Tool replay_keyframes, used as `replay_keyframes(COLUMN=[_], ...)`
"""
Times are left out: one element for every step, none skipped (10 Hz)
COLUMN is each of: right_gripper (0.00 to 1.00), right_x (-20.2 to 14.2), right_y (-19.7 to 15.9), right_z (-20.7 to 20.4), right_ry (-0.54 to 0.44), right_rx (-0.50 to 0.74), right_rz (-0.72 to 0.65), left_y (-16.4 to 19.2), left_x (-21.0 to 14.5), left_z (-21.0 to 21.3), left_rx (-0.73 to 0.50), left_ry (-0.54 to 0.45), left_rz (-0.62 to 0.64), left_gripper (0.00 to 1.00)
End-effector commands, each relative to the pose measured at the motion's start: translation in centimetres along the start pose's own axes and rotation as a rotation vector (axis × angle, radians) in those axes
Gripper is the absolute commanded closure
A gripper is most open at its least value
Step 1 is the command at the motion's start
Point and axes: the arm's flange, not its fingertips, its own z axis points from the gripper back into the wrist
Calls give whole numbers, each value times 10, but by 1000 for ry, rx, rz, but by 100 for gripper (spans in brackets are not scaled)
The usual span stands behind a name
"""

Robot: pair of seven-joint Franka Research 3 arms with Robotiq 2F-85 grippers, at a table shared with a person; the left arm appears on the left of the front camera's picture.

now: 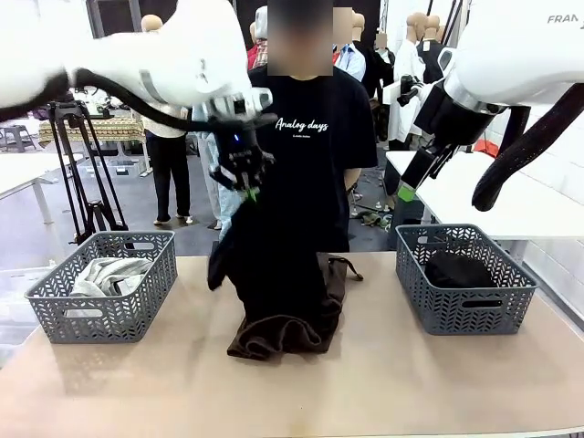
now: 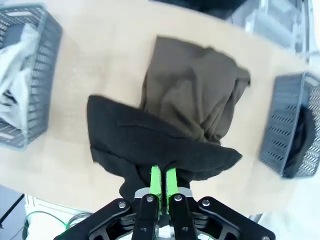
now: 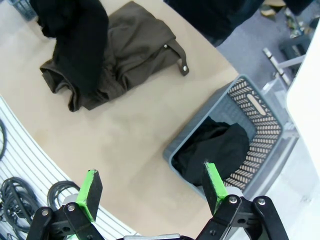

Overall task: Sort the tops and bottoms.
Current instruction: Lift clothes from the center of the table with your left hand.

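My left gripper [image 1: 248, 189] [image 2: 162, 181] is shut on a black garment [image 1: 269, 265] [image 2: 150, 150] [image 3: 75, 40], which hangs from it above the table's middle. Under it a dark brown garment [image 1: 283, 333] [image 2: 192, 92] [image 3: 132, 55] lies crumpled on the table. A pale grey garment [image 1: 105, 274] [image 2: 12, 80] fills the left basket [image 1: 55, 315] [image 2: 42, 30]. Another black garment [image 1: 461, 271] [image 2: 302, 137] [image 3: 212, 147] lies in the right basket [image 1: 465, 310] [image 2: 280, 125] [image 3: 260, 120]. My right gripper [image 1: 408, 187] [image 3: 152, 187] hangs open and empty, high above the right basket.
A person in a black T-shirt with white lettering [image 1: 306, 128] stands at the table's far edge behind the hanging garment. Bare tabletop [image 1: 292, 401] stretches along the near side and between the baskets. Cables [image 3: 20, 192] lie on the floor below the near edge.
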Motion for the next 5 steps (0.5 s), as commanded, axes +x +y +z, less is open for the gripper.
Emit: replay_keyframes(right_gripper=[0,0,0,0,0], right_x=[-1,-1,-1,-1,-1], right_y=[0,0,0,0,0], right_z=[-1,-1,-1,-1,-1], right_ry=[5,5,5,5,5], right_rx=[1,1,1,1,1], right_rz=[-2,-2,-2,-2,-2], left_y=[5,2,-1,-10,-17], left_x=[-15,-19,-21,-24,-25], left_z=[55,74,89,100,107], left_rx=[1,-3,-19,-15,-15], left_ry=[-151,-205,-253,-285,-310], left_rz=[6,-10,-34,-81,-114], left_gripper=[100,100,100,100,100])
